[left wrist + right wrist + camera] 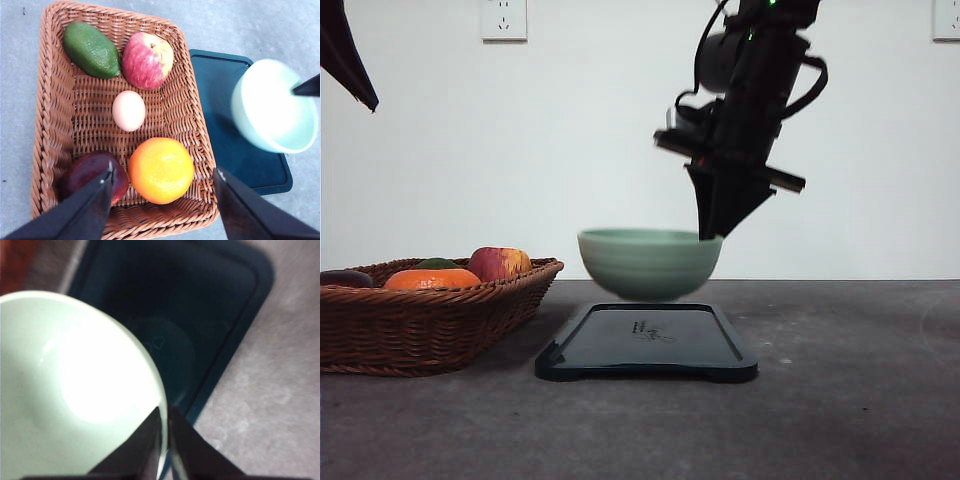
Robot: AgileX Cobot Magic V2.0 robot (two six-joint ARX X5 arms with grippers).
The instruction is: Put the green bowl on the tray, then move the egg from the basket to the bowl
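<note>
Right tool: reaching down from the upper right of the front view and pinching the right rim of the green bowl; in the right wrist view the two fingers are pressing on either side of the rim.
Green bowl: hanging upright in the centre of the front view, just above the tray and apparently not touching it, its outline slightly blurred; it is showing empty inside in the right wrist view.
Tray: lying flat on the worktop at lower centre of the front view, directly under the bowl, with a small pale marking on its floor.
Basket: sitting on the worktop at the lower left of the front view, just beside the tray's left end.
Egg: lying in the middle of the basket in the left wrist view, apart from the surrounding fruit.
Other basket contents: an avocado and an apple are lying toward the upper part of that frame, an orange and a dark purple fruit toward the lower part.
Left tool: hovering above the basket with its fingers spread wide and holding nothing.
Worktop: a grey mottled surface carrying the basket and tray.
</note>
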